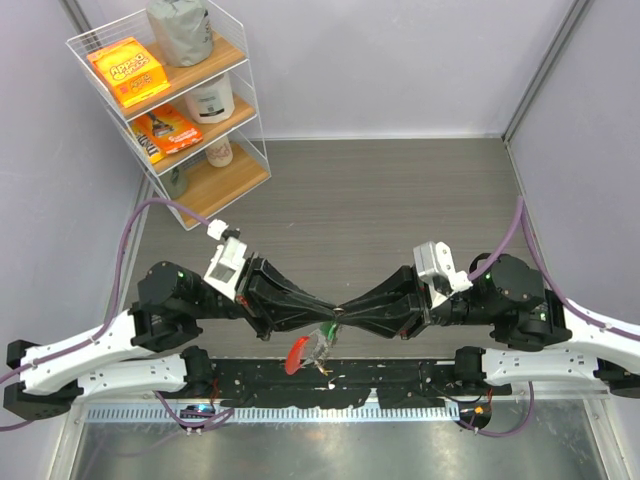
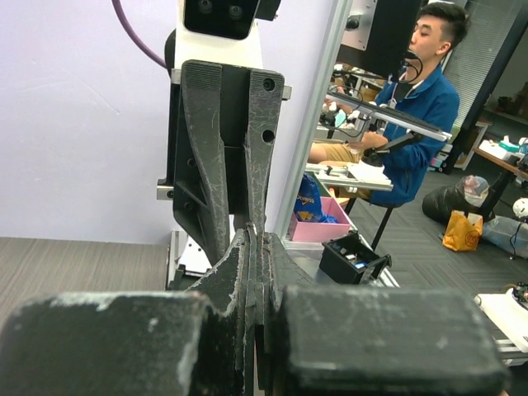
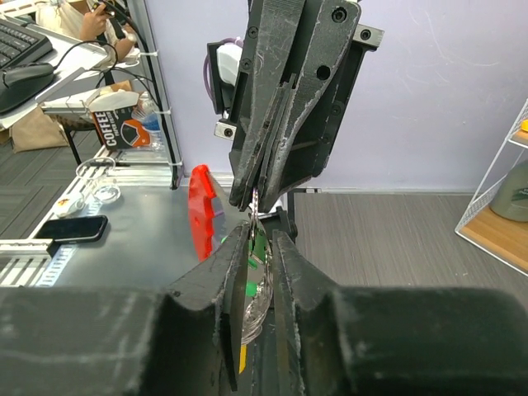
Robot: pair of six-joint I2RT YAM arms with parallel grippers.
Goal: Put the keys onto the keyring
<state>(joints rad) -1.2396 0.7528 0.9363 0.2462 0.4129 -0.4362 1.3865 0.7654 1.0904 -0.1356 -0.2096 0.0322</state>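
Grey wood-grain table (image 1: 400, 190). White wire shelf rack (image 1: 225, 182) stands on its far left corner.

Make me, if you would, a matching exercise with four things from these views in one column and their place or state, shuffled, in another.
Things:
1. red crescent loop
2. green key head
3. orange box
4. left gripper

Place or state:
A. fingers pressed shut
B. on the top shelf of the rack
C. between the fingers of the right gripper
D. dangling beside the two grippers' meeting tips

Pairs: 1-D, 2-C, 3-B, 4-A
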